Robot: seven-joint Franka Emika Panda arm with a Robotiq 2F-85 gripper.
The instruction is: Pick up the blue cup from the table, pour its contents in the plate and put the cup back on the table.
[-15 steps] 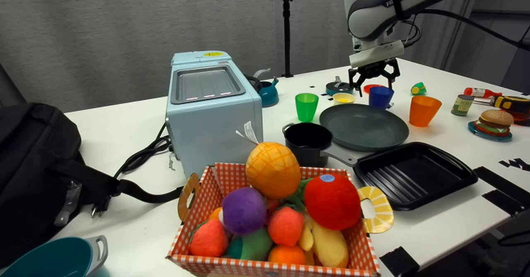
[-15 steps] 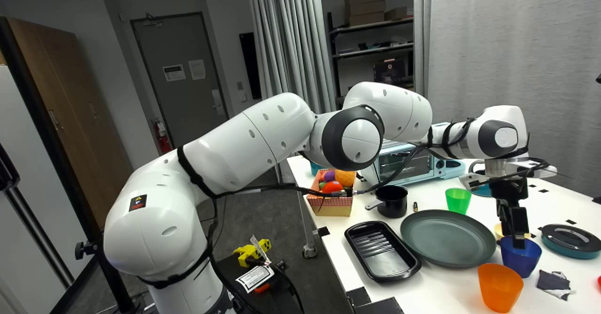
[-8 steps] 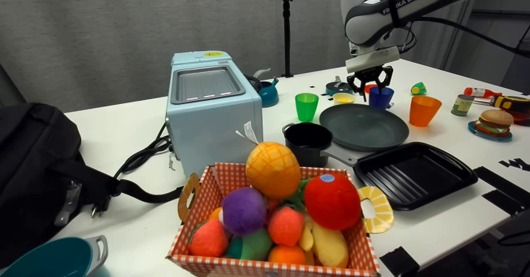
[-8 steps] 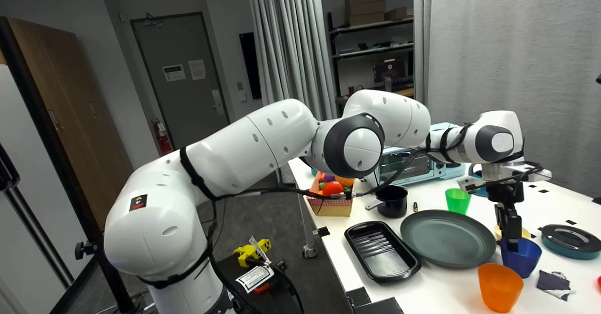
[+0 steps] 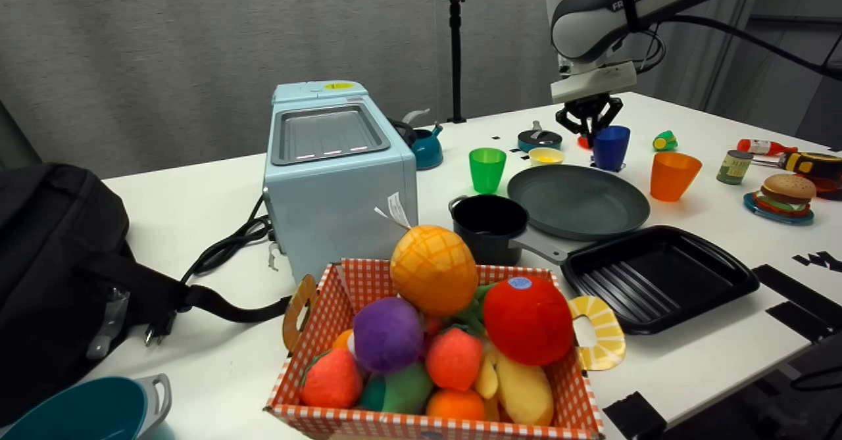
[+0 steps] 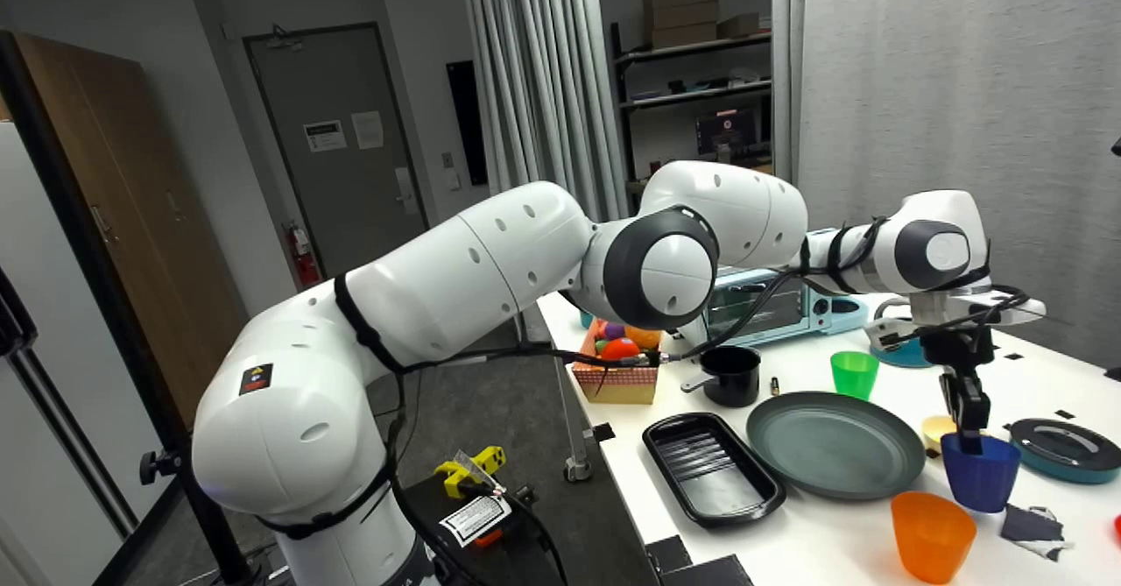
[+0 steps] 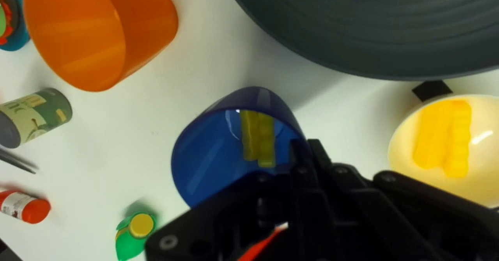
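Note:
The blue cup (image 7: 202, 159) has its mouth toward the wrist camera, and yellow contents (image 7: 259, 138) lie inside it. My gripper (image 7: 307, 146) is shut on the cup's wall, one finger inside the rim and the other outside. Both exterior views show the cup (image 5: 612, 149) at the fingertips, roughly upright, beside the plate's far edge. Whether its base touches the white table (image 5: 717, 226) I cannot tell. The large dark grey plate (image 7: 370, 31) lies close by with nothing on it in the exterior views.
An orange cup (image 6: 934, 538) and a yellow bowl (image 7: 436, 155) stand near the blue cup. Around the plate are a green cup (image 5: 487, 170), a black pot (image 5: 490, 229) and a black ridged tray (image 5: 664, 275). A fruit basket (image 5: 434, 420) sits farther off.
The gripper's jaws have come together on the cup's wall after standing apart. The blue cup has shifted slightly to the right and upward in both exterior views.

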